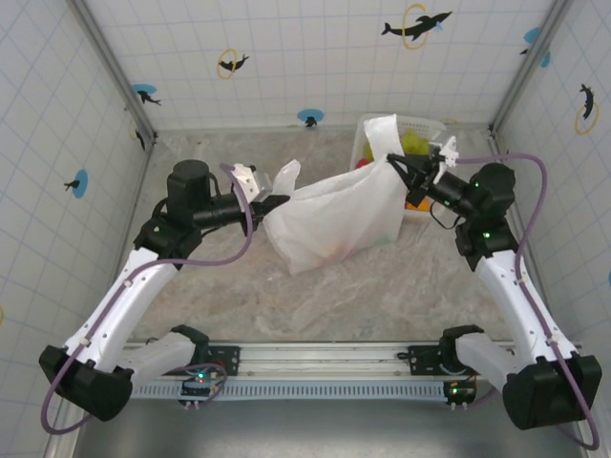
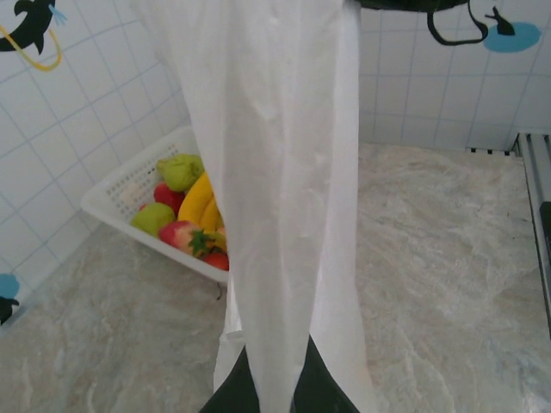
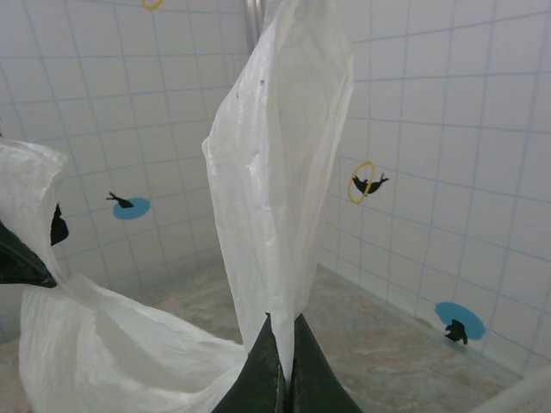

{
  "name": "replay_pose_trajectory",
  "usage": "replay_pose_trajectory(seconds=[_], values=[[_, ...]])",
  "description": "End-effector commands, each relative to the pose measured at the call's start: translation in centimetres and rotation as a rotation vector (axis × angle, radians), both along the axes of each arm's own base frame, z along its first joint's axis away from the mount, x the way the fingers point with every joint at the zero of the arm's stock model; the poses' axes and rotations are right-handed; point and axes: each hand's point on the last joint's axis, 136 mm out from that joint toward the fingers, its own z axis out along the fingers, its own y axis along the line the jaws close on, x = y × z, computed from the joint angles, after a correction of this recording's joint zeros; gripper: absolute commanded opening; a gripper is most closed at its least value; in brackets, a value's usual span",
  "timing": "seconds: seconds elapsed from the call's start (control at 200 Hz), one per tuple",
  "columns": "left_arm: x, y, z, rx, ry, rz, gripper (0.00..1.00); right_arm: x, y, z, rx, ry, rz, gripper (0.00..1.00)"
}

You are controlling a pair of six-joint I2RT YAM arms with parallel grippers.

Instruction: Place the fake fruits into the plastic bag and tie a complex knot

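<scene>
White, thin and crinkled, a plastic bag [image 1: 334,219] hangs stretched between two robot arms above a marble-patterned table [image 1: 334,305]. Seen from above, the bag sits near the middle of the table, towards the back, its bulk sagging down to the surface and its two upper ends pulled apart to left and right.

The left gripper [image 1: 272,202] holds the bag's left end. In the left wrist view its two dark fingers [image 2: 323,397] are pressed together on a broad band of the film, which rises straight up from between them.

The right gripper [image 1: 396,164] holds the bag's right end, up near the back right corner. In the right wrist view its fingers [image 3: 258,379] are closed tight on a narrow strip of plastic that stands upright above them like a tall flap, with the rest of the bag billowing low to the left.

Behind the bag's right end, against the back wall, stands a white lattice basket [image 1: 428,122]. The left wrist view shows fruits [image 2: 185,215] piled inside it: a yellow banana [image 2: 196,200], a red strawberry [image 2: 182,234] and a green pear [image 2: 179,170] among them. Some fruit inside the bag can be faintly seen through the film.

White tiled walls [image 1: 315,48] with small dolphin stickers enclose the table on three sides.
</scene>
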Motion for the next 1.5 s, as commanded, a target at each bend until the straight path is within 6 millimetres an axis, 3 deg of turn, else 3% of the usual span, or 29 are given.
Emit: replay_pose_trajectory(seconds=[0.0,0.12,0.185,0.275,0.29,0.465,0.801,1.191,1.336,1.496], values=[[-0.4,0.5,0.5,0.02,-0.055,0.012,0.0,0.0,-1.3,0.3,0.051,0.0,-0.049,0.0],[-0.5,-0.3,1.6,-0.009,-0.054,-0.044,0.0,-2.1,1.2,0.4,0.015,-0.036,0.092,0.0],[-1.6,-2.1,1.6,0.016,-0.056,-0.103,0.0,-2.7,2.3,-0.2,-0.042,-0.044,0.124,0.0],[-2.2,-3.8,0.5,0.092,-0.044,-0.14,0.0,-3.1,3.0,-0.3,-0.064,-0.056,0.153,0.0],[-2.3,-4.1,1.3,0.093,-0.06,-0.145,0.0,-3.2,3.0,-0.3,-0.062,-0.058,0.16,0.0],[-3.3,-6.6,0.6,0.228,-0.05,-0.196,0.0,-4.3,4.3,-0.3,-0.075,-0.06,0.249,0.0],[-4.5,-9.9,-0.9,0.397,-0.037,-0.304,0.0,-5.0,5.1,-2.0,-0.149,-0.019,0.298,0.0],[-3.7,-11.3,-3.0,0.488,0.0,-0.361,0.0,-5.5,5.0,-3.8,-0.199,0.002,0.3,0.06],[-3.5,-12.0,-3.1,0.489,0.006,-0.384,0.0,-5.8,4.9,-4.0,-0.21,0.005,0.301,0.13],[-2.9,-12.6,-3.1,0.495,-0.007,-0.392,0.0,-6.0,4.0,-4.8,-0.245,0.016,0.271,0.3]])
